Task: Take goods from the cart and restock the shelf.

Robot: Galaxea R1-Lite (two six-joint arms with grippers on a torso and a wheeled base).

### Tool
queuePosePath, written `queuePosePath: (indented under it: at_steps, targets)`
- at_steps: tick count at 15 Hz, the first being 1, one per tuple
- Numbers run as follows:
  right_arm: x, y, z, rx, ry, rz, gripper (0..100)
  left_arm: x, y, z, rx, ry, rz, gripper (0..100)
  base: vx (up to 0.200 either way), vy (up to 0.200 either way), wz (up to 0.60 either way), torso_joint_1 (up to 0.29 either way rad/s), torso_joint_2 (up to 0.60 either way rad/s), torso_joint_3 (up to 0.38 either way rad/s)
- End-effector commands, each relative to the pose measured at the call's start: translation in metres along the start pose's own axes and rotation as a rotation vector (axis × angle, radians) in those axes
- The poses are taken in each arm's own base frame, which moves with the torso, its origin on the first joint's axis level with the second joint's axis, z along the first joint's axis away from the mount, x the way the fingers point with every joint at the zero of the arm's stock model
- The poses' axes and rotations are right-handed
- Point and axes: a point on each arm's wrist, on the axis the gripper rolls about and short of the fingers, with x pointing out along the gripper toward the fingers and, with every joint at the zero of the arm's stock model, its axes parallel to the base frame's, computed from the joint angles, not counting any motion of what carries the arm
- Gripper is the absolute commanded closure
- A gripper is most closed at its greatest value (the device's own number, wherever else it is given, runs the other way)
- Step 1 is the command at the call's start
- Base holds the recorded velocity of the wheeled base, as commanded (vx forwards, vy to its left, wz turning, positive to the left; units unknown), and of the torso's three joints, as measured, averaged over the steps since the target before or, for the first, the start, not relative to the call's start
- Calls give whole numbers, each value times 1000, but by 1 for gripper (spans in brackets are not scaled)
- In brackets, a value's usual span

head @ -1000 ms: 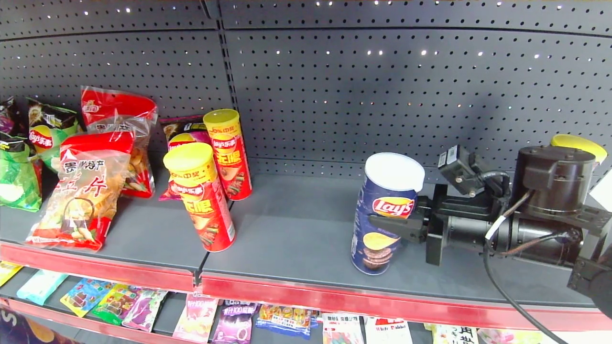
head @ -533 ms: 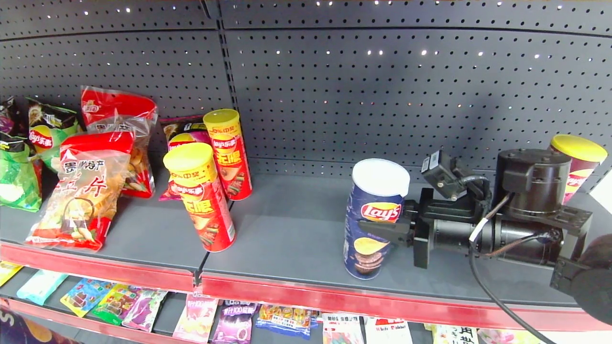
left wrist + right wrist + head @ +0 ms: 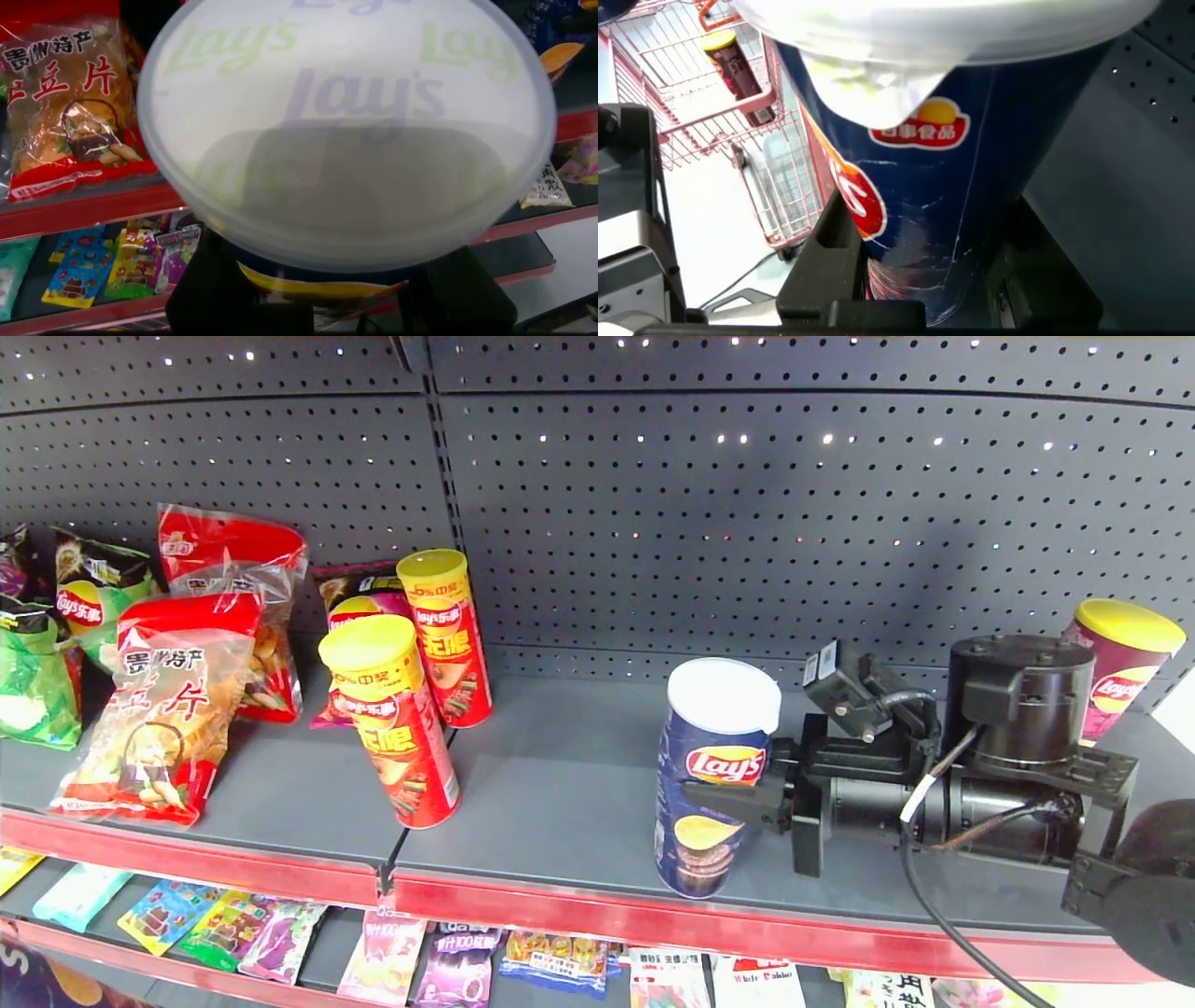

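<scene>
One blue can (image 3: 714,756) stands just right of centre in the lower half of the head view, clamped at mid-height by the right gripper (image 3: 724,791), whose claw closes on it from both sides. Whether its base rests on the shelf (image 3: 560,793) or hangs just above it, you cannot tell.

Change over the last second: can and arm have travelled together toward the left of the frame and downward, so the can now sits close to the red front rail (image 3: 653,919). The dark red can (image 3: 1120,663) at the far right, half hidden behind the wrist a second ago, is now uncovered. The two red cans (image 3: 397,719) left of centre and the snack bags (image 3: 159,709) have not shifted.

Meaning for the task: you are still positioning, not releasing. The spot looks near the edge, so judge the footing before you let go.

In the left wrist view, the left gripper (image 3: 336,297) looks clamped on a second can (image 3: 346,121). The cart (image 3: 719,121) appears at upper left of the right wrist view.
</scene>
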Motion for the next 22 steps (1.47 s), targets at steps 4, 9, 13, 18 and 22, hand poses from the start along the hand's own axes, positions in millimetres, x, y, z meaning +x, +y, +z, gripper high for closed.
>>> queuePosePath:
  at_steps: [4,9,13,18,22]
  targets:
    - [4,6,1,9,15,-43,100,0,0,-1,0,2,-3,100,0,0,0,0,0,0]
    - [7,11,0,6,23,-46,100,1,0,-1,0,5,-3,100,0,0,0,0,0,0]
    - [6,17,1,-3,33,-96,100,1,0,-2,0,7,-1,100,0,0,0,0,0,0]
    - [14,35,-3,-38,-4,-201,100,1,0,-2,0,7,-3,100,0,0,0,0,0,0]
    - [10,41,-1,-45,-13,-192,100,1,0,-2,0,7,-1,100,0,0,0,0,0,0]
